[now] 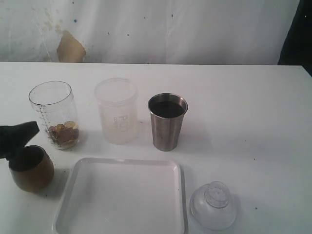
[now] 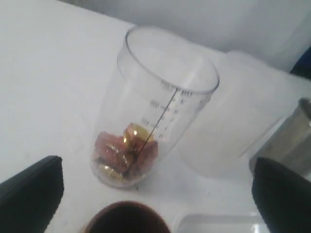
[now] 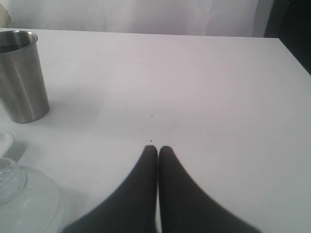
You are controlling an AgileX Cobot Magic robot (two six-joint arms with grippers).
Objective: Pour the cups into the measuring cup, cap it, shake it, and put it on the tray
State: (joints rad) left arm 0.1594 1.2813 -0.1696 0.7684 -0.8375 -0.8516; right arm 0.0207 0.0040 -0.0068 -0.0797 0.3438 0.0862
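Note:
The measuring cup (image 1: 52,114) stands at the left with gold and red wrapped pieces (image 2: 126,153) in its bottom. Beside it are the frosted tumbler (image 1: 117,111) and the steel tumbler (image 1: 167,121), whose inside looks dark. The brown-gold cup (image 1: 31,167) sits upright at the front left, left of the white tray (image 1: 122,197). My left gripper (image 2: 158,165) hangs open over the brown cup's rim (image 2: 127,218), its fingers (image 2: 34,194) wide apart and clear of it. My right gripper (image 3: 158,148) is shut on nothing, well above bare table.
A clear domed lid (image 1: 214,204) lies on the table right of the tray, and shows near my right gripper in the right wrist view (image 3: 19,194). The steel tumbler (image 3: 22,77) stands beyond it. A white backdrop closes the far edge.

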